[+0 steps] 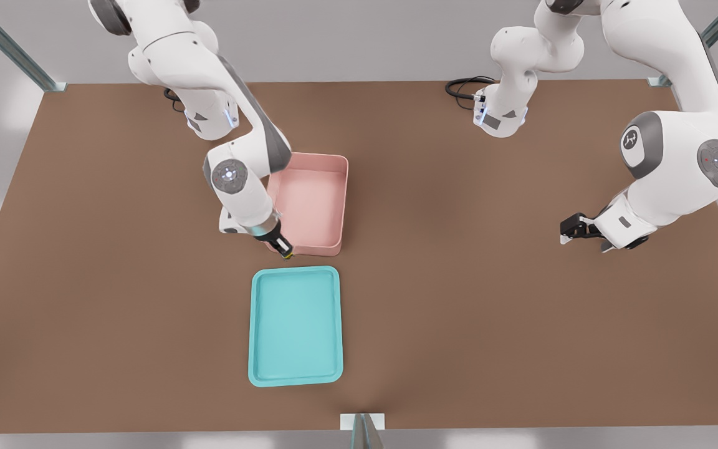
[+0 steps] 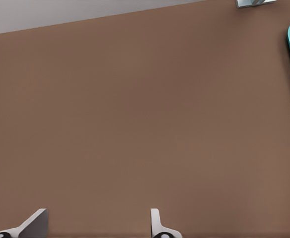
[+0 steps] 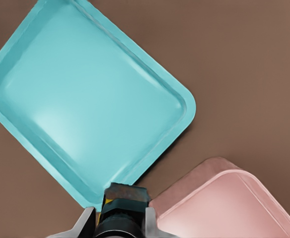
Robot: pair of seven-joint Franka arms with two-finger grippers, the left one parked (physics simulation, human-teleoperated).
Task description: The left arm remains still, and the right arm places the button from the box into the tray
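The gripper (image 1: 285, 251) clenches the button (image 3: 120, 208), hovering at the tray's (image 1: 259, 324) twelve o'clock, beside the box (image 1: 341, 206).

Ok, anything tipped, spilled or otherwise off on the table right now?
Nothing stands out. The claw is shut on the button, above the gap between the box and the tray. Both containers sit flat; the tray holds nothing yet.
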